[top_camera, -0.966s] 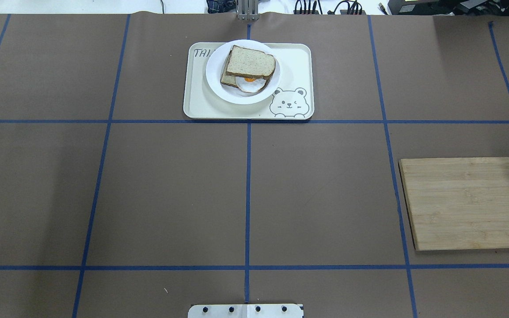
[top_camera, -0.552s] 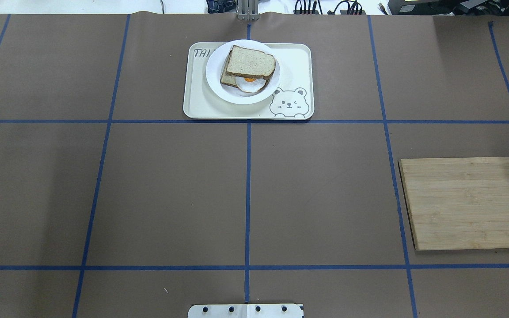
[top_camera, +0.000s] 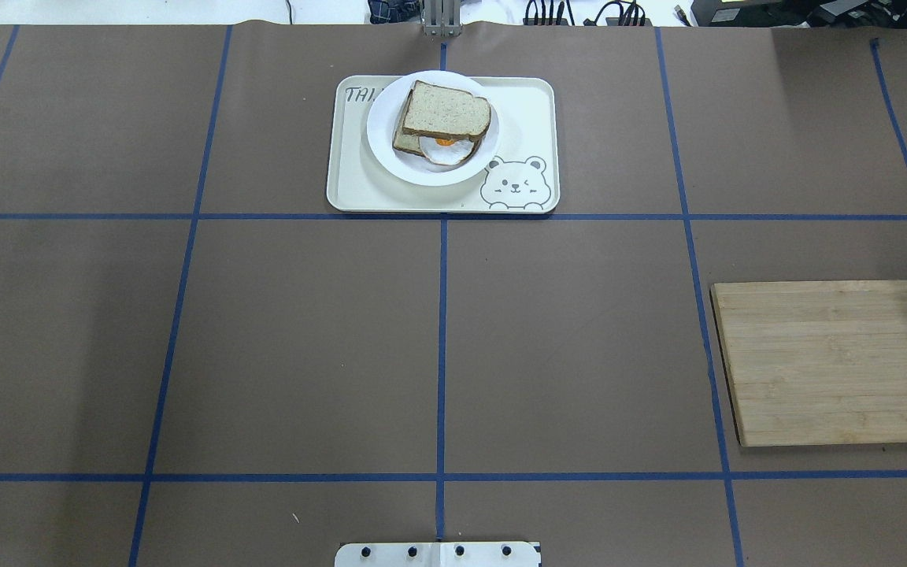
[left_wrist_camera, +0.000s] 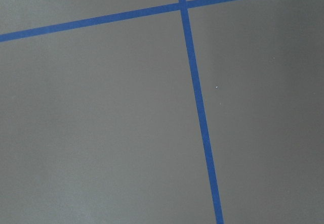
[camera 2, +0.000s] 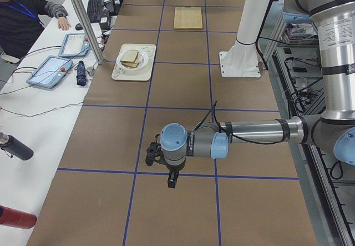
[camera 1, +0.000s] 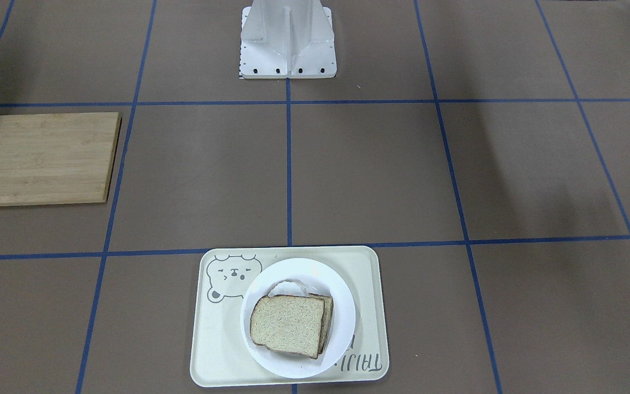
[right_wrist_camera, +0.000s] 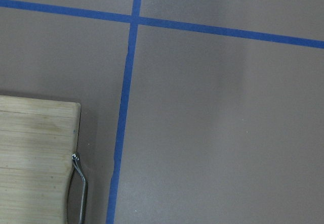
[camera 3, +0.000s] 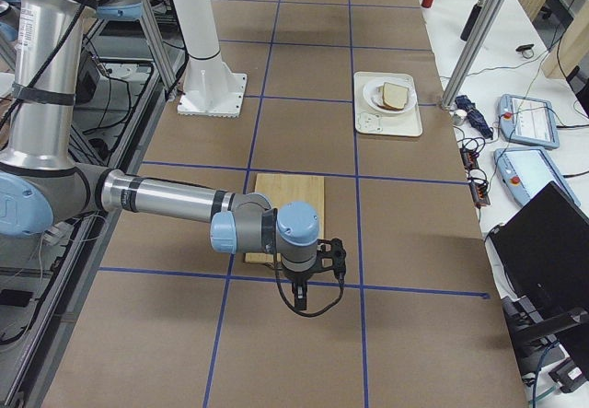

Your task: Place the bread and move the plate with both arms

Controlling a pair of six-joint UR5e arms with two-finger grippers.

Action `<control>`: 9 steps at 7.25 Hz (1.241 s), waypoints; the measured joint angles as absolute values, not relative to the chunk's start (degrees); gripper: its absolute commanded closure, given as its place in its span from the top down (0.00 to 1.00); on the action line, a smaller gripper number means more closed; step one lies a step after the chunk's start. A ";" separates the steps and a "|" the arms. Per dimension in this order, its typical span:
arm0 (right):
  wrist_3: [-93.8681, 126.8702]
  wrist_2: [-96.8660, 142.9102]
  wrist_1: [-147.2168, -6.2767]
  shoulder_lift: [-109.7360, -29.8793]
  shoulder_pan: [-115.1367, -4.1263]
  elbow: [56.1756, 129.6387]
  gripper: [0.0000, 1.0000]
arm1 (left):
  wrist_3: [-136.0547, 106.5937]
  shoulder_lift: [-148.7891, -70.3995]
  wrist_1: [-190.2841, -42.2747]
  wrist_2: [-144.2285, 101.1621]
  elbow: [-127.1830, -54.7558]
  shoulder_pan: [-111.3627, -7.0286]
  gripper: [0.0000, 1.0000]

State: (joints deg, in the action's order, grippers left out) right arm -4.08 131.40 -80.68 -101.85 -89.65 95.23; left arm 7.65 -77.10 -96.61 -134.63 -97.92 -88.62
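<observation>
The bread [top_camera: 447, 110] lies on top of a slice bearing a fried egg [top_camera: 444, 151], both on the white plate [top_camera: 385, 153]. The plate sits on the cream bear tray [top_camera: 524, 118] at the far middle of the table. The stack also shows in the front-facing view, bread [camera 1: 287, 325] on plate [camera 1: 342, 306]. My left gripper [camera 2: 152, 156] hovers over bare table far to my left. My right gripper [camera 3: 333, 259] hovers just past the cutting board's outer end. Both show only in side views, so I cannot tell whether they are open or shut. Neither is near the plate.
A wooden cutting board [top_camera: 831, 362] lies on my right; its metal handle shows in the right wrist view [right_wrist_camera: 78, 183]. The white robot base [camera 1: 287, 38] stands at the near middle edge. An operator [camera 2: 22, 21] and tablets [camera 2: 50, 71] are beyond the table's far side.
</observation>
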 measured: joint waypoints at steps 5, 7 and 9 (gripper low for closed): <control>-4.04 132.14 -80.71 -101.92 -89.65 95.24 1.00 | 7.61 -76.21 -96.82 -130.17 -98.59 -88.59 0.98; -2.72 132.35 -80.84 -101.92 -89.65 95.71 1.00 | 7.64 -76.13 -96.85 -130.22 -98.63 -88.59 0.98; 2.68 132.73 -80.75 -101.81 -89.56 96.79 1.00 | 7.59 -76.12 -96.86 -130.25 -98.57 -88.59 0.98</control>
State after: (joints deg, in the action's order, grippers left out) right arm 2.68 132.73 -80.75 -101.81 -89.56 96.79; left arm 7.59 -76.12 -96.86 -130.25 -98.57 -88.59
